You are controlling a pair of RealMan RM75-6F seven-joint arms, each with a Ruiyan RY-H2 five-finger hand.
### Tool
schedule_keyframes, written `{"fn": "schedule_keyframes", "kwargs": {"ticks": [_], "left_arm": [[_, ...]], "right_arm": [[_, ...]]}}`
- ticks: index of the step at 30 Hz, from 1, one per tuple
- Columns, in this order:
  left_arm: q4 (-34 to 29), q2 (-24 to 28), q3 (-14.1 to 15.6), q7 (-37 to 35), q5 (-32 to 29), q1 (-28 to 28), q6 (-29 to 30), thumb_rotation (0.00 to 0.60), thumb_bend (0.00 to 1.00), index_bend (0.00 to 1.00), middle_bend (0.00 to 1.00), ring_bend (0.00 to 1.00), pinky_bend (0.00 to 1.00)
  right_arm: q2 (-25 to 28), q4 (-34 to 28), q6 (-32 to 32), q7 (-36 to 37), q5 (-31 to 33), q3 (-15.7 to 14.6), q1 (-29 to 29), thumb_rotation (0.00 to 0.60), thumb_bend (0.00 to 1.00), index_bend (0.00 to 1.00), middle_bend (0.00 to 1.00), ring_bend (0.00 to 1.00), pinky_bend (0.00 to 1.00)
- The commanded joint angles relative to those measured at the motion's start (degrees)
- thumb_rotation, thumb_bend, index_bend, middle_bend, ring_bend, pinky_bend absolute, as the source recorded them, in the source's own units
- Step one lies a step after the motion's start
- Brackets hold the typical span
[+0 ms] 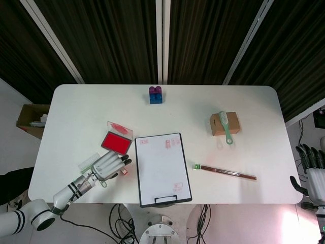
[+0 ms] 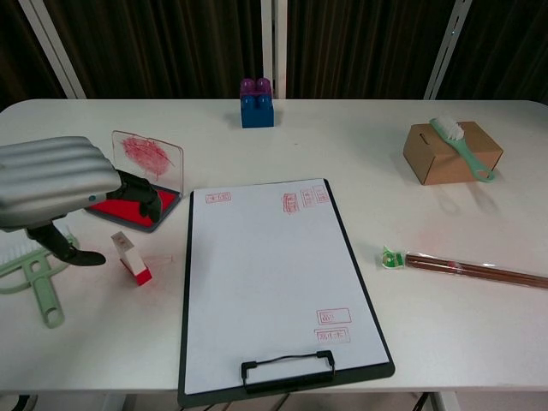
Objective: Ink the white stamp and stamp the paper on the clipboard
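Stamp: the little white stamp (image 2: 128,257) with the red base is sitting on the table (image 2: 360,137), just left of the clipboard and in front of the ink pad.
Left hand: the left hand (image 2: 64,193) is over the ink pad's near corner, fingers spread a bit, holding nothing. The thumb (image 2: 73,253) is close to the stamp but I can't tell if it's touching.
Ink pad: red ink pad (image 2: 133,205) is open, clear lid standing up, smeared red.
Clipboard: clipboard (image 2: 278,282) with white paper and a few red stamp marks, clip at the near edge.
Right hand: right hand (image 1: 312,170) is off the table's right edge, fingers apart, empty.
Other stuff: green brush (image 2: 34,274) far left.
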Motion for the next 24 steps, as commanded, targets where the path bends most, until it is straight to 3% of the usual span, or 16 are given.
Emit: {"fn": "schedule_keyframes", "kwargs": {"ticks": [1, 14, 24], "left_arm": [[0.9, -0.7, 0.8, -0.9, 0.5, -0.3, 0.9, 0.600, 0.19, 0.41, 0.42, 0.92, 0.92], [3.3, -3.2, 2.3, -1.3, -1.7, -1.3, 0.6, 0.600, 0.29, 0.42, 0.43, 0.92, 0.92], [4.3, -4.3, 3.1, -2.5, -2.4, -2.0, 1.0, 0.600, 0.29, 0.43, 0.44, 0.93, 0.92]], "right_arm": [[0.0, 0.1, -0.1, 0.1, 0.2, 0.1, 0.0, 0.600, 0.22, 0.00, 0.00, 0.00, 0.00], [-0.1, 0.4, -0.2, 0.3, 0.3, 0.0, -0.1, 0.600, 0.22, 0.00, 0.00, 0.00, 0.00], [-0.1, 0.7, -0.7, 0.5, 0.5, 0.1, 0.1, 0.600, 0.22, 0.00, 0.00, 0.00, 0.00]]}}
